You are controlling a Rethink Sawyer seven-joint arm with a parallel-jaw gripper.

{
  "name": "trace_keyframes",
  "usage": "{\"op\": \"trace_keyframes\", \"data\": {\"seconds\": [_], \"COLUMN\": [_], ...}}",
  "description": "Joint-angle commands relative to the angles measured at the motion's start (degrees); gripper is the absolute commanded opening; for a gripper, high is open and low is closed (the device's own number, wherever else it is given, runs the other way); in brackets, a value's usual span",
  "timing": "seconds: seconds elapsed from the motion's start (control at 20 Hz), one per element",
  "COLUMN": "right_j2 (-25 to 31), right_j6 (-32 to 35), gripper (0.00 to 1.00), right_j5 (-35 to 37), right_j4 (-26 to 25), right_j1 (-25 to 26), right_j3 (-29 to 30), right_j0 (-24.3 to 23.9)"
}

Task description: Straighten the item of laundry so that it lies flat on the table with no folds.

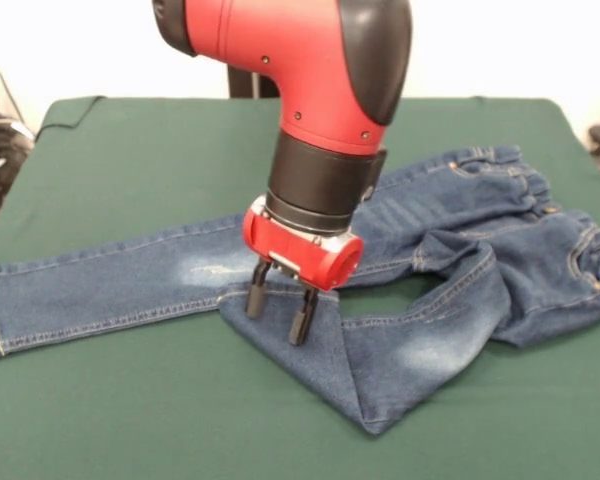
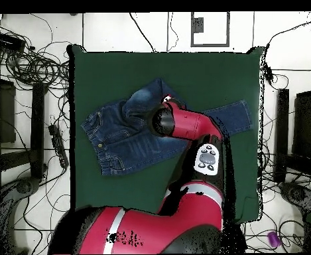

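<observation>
Green table [image 1: 130,410]: one jeans [image 1: 450,250], one hand [image 1: 278,307].

The jeans [image 1: 450,250] lie across the middle of the table [image 1: 130,140] in the front view, waistband at the right edge, one leg stretched out to the left edge. The other leg is doubled back on itself, its fold pointing to the lower centre of the frame. The gripper [image 1: 277,310] stands over the folded leg's left end, just below the straight leg, fingertips down at the cloth. In the overhead view the jeans [image 2: 124,133] sit centre-left and the arm [image 2: 191,126] rises from the bottom over them.
</observation>
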Motion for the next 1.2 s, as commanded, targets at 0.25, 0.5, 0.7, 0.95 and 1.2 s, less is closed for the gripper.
{"op": "trace_keyframes", "data": {"seconds": [0.25, 0.5, 0.7, 0.95, 1.2], "right_j2": [1.8, 2.4, 2.7, 3.1, 4.8], "right_j6": [8.4, 9.2, 9.9, 11.0, 10.1], "gripper": [1.0, 1.0, 1.0, 1.0, 1.0], "right_j5": [7.4, 11.2, 12.6, 12.8, 8.8], "right_j4": [2.6, 3.9, 4.6, 5.7, 5.7], "right_j1": [-0.8, -3.4, -3.9, -4.3, -3.3], "right_j3": [3.4, 4.3, 4.0, 4.0, 4.4], "right_j0": [2.3, 3.5, 4.3, 5.1, 4.4]}}
